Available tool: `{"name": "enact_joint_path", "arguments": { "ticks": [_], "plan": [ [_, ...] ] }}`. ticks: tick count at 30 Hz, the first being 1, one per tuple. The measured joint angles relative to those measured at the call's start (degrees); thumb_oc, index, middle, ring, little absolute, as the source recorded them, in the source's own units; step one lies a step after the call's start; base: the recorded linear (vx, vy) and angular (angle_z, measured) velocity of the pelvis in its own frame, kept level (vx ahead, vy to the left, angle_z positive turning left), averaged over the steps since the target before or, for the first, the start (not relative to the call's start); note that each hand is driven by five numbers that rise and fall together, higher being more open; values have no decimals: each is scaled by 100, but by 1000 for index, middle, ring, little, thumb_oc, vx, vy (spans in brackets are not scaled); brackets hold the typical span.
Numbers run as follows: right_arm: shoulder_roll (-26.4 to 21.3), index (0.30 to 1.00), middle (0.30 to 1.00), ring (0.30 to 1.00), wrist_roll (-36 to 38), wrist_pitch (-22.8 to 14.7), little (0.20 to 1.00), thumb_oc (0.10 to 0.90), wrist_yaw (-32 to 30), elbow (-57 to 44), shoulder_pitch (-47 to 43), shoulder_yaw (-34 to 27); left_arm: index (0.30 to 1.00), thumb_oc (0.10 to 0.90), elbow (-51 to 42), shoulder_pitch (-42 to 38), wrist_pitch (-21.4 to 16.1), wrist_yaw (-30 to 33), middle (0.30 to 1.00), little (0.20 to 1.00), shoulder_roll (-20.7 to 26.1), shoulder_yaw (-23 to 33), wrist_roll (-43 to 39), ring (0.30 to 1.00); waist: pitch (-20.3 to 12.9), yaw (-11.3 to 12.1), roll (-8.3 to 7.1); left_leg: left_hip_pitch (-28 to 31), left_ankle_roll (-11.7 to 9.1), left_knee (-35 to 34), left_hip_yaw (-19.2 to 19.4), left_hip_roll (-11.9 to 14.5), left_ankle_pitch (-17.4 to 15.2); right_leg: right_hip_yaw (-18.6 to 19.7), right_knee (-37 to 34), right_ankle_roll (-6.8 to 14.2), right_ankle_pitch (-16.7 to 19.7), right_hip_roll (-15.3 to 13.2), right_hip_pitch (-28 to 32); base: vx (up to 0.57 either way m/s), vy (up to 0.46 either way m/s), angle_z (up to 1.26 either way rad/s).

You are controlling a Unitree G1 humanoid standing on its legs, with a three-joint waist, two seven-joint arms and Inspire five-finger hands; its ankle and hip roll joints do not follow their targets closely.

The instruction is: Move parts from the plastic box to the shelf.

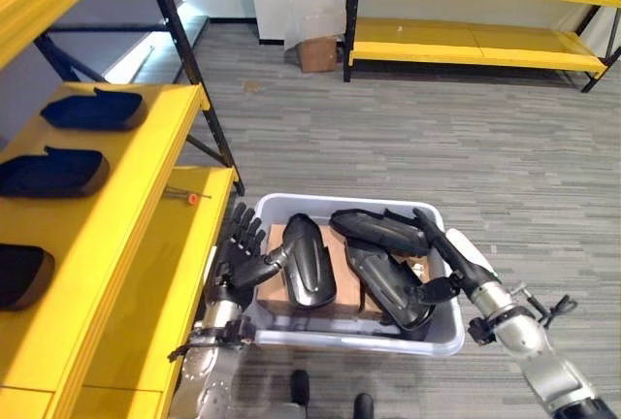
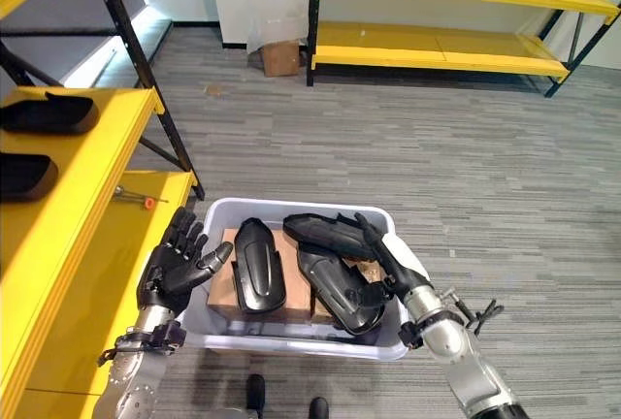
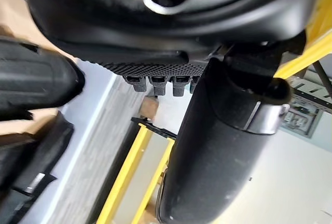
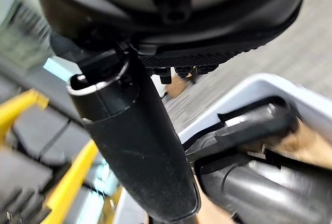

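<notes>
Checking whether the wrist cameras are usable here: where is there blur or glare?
Right wrist view: the black parts in the plastic box look smeared and the background shelving is soft. Left wrist view: the thumb looms close and soft. Left eye view: bright glare on the floor behind the shelf.

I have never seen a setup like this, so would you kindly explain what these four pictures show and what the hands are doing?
This is a humanoid robot with two dark hands. The two wide pictures come from cameras in its head, looking down; the two close ones sit on its wrists, looking along each hand. On the floor stands a plastic box holding black parts. More parts lie on the yellow shelf at its left. The left hand is at the box's left edge, fingers spread, thumb against one part. The right hand reaches in from the right with straight fingers. Neither grips anything.
</notes>
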Motion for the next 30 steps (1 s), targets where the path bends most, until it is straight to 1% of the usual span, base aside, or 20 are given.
{"name": "enact_joint_path", "arguments": {
  "ticks": [1,2,3,5,6,7,12,14,16,19,21,22,23,24,25,27,29,30],
  "plan": [
    [-215,1000,1000,1000,-262,-8,1000,900,-8,9,-229,190,1000,900,-7,-67,55,-11,1000,1000,75,-50,0,1000,45,29,-52,-146,-4,49,1,10,4,-10,0,-10,35,9,-129,-105,-48,5],
    [-233,1000,1000,1000,-386,-6,1000,900,-11,33,-315,243,1000,900,-11,-79,89,-31,1000,1000,86,-54,0,1000,56,82,-72,-221,3,65,-11,13,29,-20,1,-15,50,16,-185,-123,-52,4],
    [-274,1000,1000,1000,-465,13,1000,900,-26,98,-464,376,1000,900,-11,-113,127,-34,1000,1000,101,-50,-4,1000,90,88,-101,-305,4,118,-23,12,37,-50,2,-30,74,15,-234,-62,-22,8],
    [-327,1000,1000,1000,-477,46,1000,900,-25,158,-648,555,1000,900,-10,-202,172,-37,1000,1000,123,-58,-47,1000,196,106,-113,-349,7,129,-47,10,43,-79,2,-57,98,14,-269,-73,-9,6],
    [-321,1000,1000,1000,-514,40,1000,900,-28,275,-787,692,1000,900,-11,-291,175,-36,1000,1000,124,-53,-203,1000,229,219,-110,-433,10,134,-48,5,46,-80,3,-56,111,11,-353,-95,16,4],
    [-323,1000,1000,1000,-565,42,1000,900,-35,336,-868,768,1000,900,-12,-333,174,-32,1000,1000,129,-37,-208,1000,278,252,-104,-443,15,135,-52,1,51,-86,3,-53,121,9,-358,-91,23,3],
    [-242,1000,1000,1000,-955,-50,1000,900,-76,331,-1232,1158,1000,900,-92,-583,173,-6,1000,1000,125,-56,-216,1000,600,326,-30,-528,15,183,-138,-16,55,-172,15,-52,120,4,-393,-56,31,9],
    [-198,1000,1000,1000,-1025,-80,1000,900,-75,311,-1288,1286,1000,900,-98,-613,173,-6,1000,1000,122,-59,-215,1000,666,365,-4,-533,15,182,-141,-16,54,-177,14,-52,120,3,-396,-23,21,2],
    [-136,1000,1000,1000,-1246,-13,1000,900,-70,281,-1288,1398,1000,900,-110,-612,170,-1,1000,1000,123,-49,-215,1000,678,399,15,-544,15,181,-158,-24,54,-207,9,-45,114,0,-392,-56,50,6],
    [-89,1000,1000,1000,-1684,462,1000,900,-85,274,-1281,1481,1000,900,-111,-608,163,-1,1000,1000,122,-51,-212,1000,705,396,52,-547,15,177,-164,-28,55,-213,9,-44,113,-5,-394,-49,5,2],
    [49,1000,1000,1000,-1963,850,1000,900,-344,597,-1290,1488,1000,900,-119,-615,163,-2,1000,1000,122,-56,-211,1000,706,397,51,-547,14,176,-170,-27,55,-218,11,-44,112,-3,-395,-41,-12,1],
    [117,1000,1000,1000,-2075,1172,1000,900,-525,877,-1291,1487,1000,900,-133,-614,163,-2,1000,1000,122,-55,-211,1000,708,398,53,-565,11,177,-171,-27,57,-223,12,-43,112,-3,-412,-30,-16,2],
    [123,1000,1000,1000,-2109,1369,1000,900,-625,1046,-1288,1480,1000,900,-135,-615,163,-2,1000,1000,123,-52,-212,1000,708,396,53,-586,10,178,-172,-26,58,-224,12,-43,112,-3,-427,0,0,0],
    [122,1000,1000,1000,-2109,1398,1000,900,-635,1060,-1287,1480,1000,900,-135,-614,162,-2,1000,1000,123,-52,-211,1000,708,395,53,-589,10,178,-171,-26,58,-225,11,-44,113,-3,-430,0,0,0],
    [122,1000,1000,1000,-2102,1644,1000,900,-777,1266,-1283,1450,1000,900,-135,-606,163,-2,1000,1000,123,-49,-212,1000,708,394,53,-613,8,178,-171,-26,61,-225,12,-44,115,-2,-452,-52,-31,-1],
    [126,1000,1000,1000,-2072,1888,1000,900,-920,1499,-1286,1395,1000,900,-139,-614,164,-4,1000,1000,126,-48,-212,1000,713,387,60,-626,8,178,-166,-24,64,-220,23,-44,114,0,-478,-88,-27,-3],
    [131,1000,1000,1000,-1987,2062,1000,900,-939,1537,-1346,1257,1000,900,-153,-709,164,-4,1000,1000,125,-51,-212,1000,753,375,103,-743,13,182,-166,-3,102,-216,86,-45,114,19,-628,-102,-9,-3],
    [131,1000,1000,1000,-1950,2141,1000,900,-946,1617,-1468,1239,1000,900,-153,-794,165,-3,1000,1000,125,-55,-213,1000,846,367,140,-768,13,187,-169,6,118,-216,126,-45,114,27,-668,-91,-6,-1]
  ]
}}
